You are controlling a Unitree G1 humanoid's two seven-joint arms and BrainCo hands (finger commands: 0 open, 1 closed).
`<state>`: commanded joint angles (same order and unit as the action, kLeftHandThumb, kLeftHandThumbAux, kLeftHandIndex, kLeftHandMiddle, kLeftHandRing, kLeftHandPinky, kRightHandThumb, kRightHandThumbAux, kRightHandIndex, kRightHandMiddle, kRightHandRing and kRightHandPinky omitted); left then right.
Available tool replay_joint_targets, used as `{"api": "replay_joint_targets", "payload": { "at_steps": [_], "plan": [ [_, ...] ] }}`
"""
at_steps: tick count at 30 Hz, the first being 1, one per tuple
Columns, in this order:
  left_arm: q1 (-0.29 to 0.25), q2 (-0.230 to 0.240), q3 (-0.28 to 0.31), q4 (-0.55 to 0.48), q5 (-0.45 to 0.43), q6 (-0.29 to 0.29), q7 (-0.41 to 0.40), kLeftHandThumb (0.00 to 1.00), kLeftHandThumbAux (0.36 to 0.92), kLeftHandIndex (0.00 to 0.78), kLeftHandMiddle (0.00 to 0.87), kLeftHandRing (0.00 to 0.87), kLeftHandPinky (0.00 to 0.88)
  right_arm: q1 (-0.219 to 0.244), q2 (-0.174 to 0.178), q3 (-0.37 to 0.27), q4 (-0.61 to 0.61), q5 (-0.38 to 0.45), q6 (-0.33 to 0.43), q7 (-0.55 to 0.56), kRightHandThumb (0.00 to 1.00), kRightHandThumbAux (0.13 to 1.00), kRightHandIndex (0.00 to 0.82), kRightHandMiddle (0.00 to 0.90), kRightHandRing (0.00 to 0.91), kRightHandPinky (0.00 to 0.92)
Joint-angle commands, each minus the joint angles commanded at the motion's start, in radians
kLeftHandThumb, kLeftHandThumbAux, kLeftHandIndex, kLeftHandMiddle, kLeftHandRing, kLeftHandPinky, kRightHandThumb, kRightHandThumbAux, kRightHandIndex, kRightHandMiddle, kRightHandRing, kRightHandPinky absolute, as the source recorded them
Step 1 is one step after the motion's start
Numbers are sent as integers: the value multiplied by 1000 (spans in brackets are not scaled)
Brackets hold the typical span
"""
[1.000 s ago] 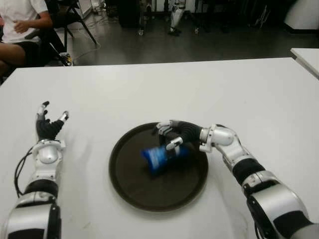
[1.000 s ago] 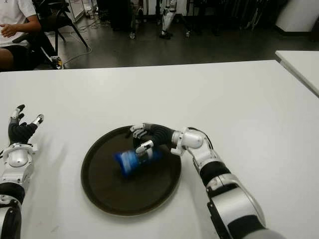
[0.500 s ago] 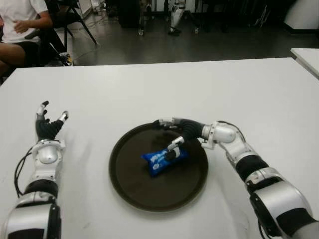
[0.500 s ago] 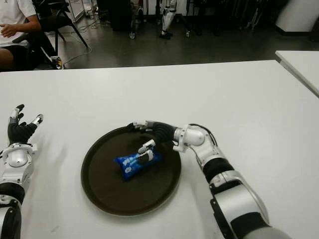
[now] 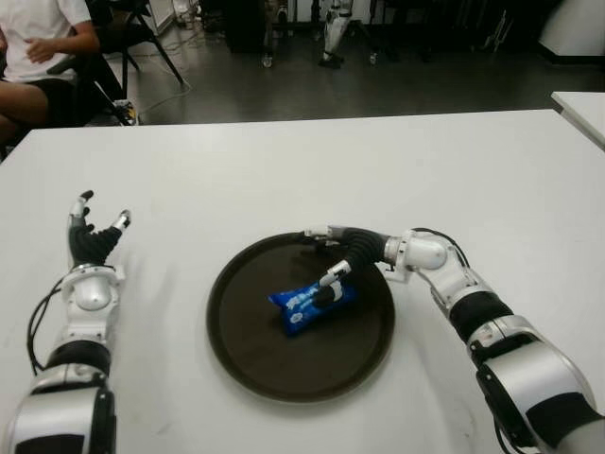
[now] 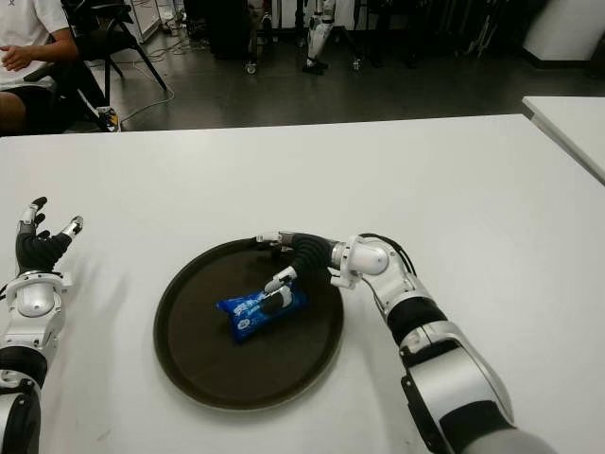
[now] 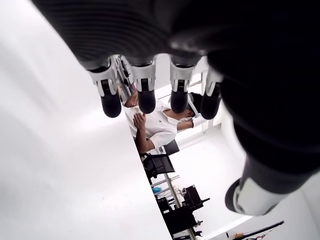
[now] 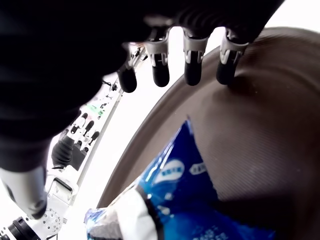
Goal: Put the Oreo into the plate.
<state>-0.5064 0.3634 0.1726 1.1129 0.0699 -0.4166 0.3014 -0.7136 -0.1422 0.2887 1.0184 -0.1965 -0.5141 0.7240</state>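
Observation:
The blue Oreo packet [image 5: 310,301] lies flat in the round dark brown plate [image 5: 236,350] at the middle of the white table. My right hand [image 5: 321,255] hovers over the plate's far right part, open, its long fingers [image 8: 192,67] stretched out above the rim. Its thumb tip sits at the packet's right end; the right wrist view shows the packet [image 8: 185,200] free beneath the palm. My left hand [image 5: 95,232] shows far to the left of the plate, fingers [image 7: 145,95] spread and holding nothing.
A seated person [image 5: 38,47] is beyond the table's far left corner, with chairs and dark floor behind. The corner of a second white table [image 5: 581,109] shows at the far right. Bare tabletop [image 5: 284,170] surrounds the plate.
The right hand has let go of the Oreo packet, spread its fingers and drawn back slightly to the right. The packet has settled flat in the plate. The left hand has not moved.

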Motion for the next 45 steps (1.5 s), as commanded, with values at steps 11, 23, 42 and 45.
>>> {"api": "replay_joint_targets", "payload": {
  "at_steps": [11,23,42,45],
  "plan": [
    [2,2,-13,-10,23,6,29,0,702,0,0,0,0,21,2,-104,-83,100,95,-39,0,581,46,38,2,2],
    [8,3,-4,-12,9,6,8,0,689,0,0,0,0,5,-61,-307,122,59,-126,-830,0,623,38,26,0,7],
    [-3,18,-8,11,16,14,10,0,707,0,0,0,0,-14,-99,-421,265,97,-134,-1139,0,740,40,9,0,0],
    [-5,15,-14,10,22,14,15,0,702,0,0,0,0,-22,-75,-425,279,101,-93,-1139,0,715,41,11,0,0]
  ]
}}
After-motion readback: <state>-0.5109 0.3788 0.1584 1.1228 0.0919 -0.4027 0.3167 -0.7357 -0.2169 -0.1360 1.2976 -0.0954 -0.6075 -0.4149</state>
